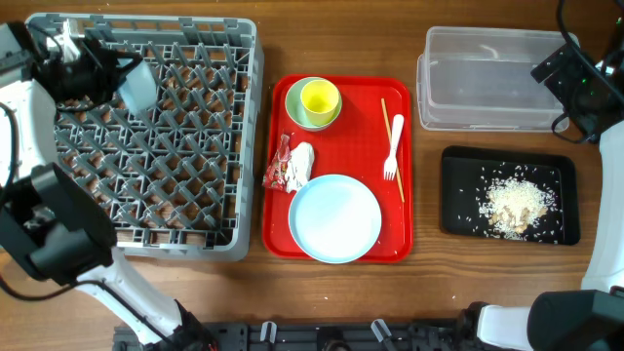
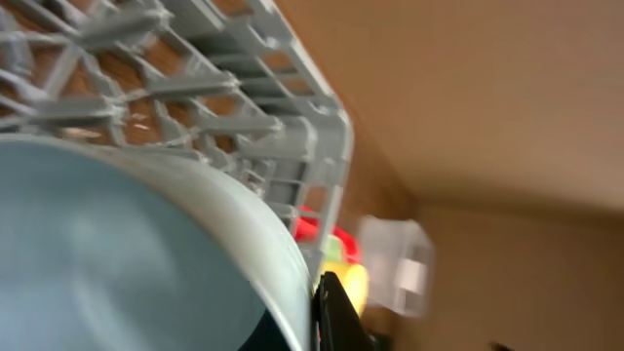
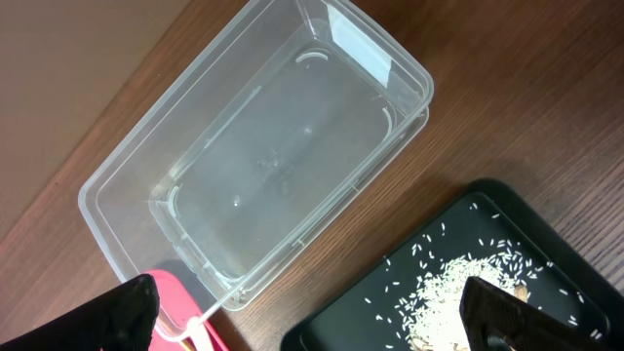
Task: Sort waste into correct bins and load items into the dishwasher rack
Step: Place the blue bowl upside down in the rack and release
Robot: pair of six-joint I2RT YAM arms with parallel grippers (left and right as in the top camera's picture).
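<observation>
My left gripper (image 1: pixel 123 78) is shut on the rim of the small white bowl (image 1: pixel 138 86), holding it tilted over the far left of the grey dishwasher rack (image 1: pixel 244 146). In the left wrist view the bowl (image 2: pixel 117 253) fills the lower left, with one dark finger (image 2: pixel 336 317) against its wall. My right gripper (image 3: pixel 312 322) hangs open and empty above the clear tub (image 3: pixel 253 166) and the black tray (image 3: pixel 390 312) of rice scraps (image 3: pixel 458 283). On the red serving tray (image 1: pixel 276 224) lie a yellow cup (image 1: pixel 320 97) in a green bowl (image 1: pixel 297 115), wrapper (image 1: pixel 281 168), tissue (image 1: pixel 302 164), plate (image 1: pixel 334 217), fork (image 1: pixel 393 146) and chopsticks (image 1: pixel 400 185).
The rack takes up the table's left side and the red serving tray the middle. At the right, the clear tub (image 1: pixel 487 78) stands behind the black tray (image 1: pixel 458 195). Bare wood shows between tub and black tray. The right arm (image 1: pixel 580 83) reaches in from the far right.
</observation>
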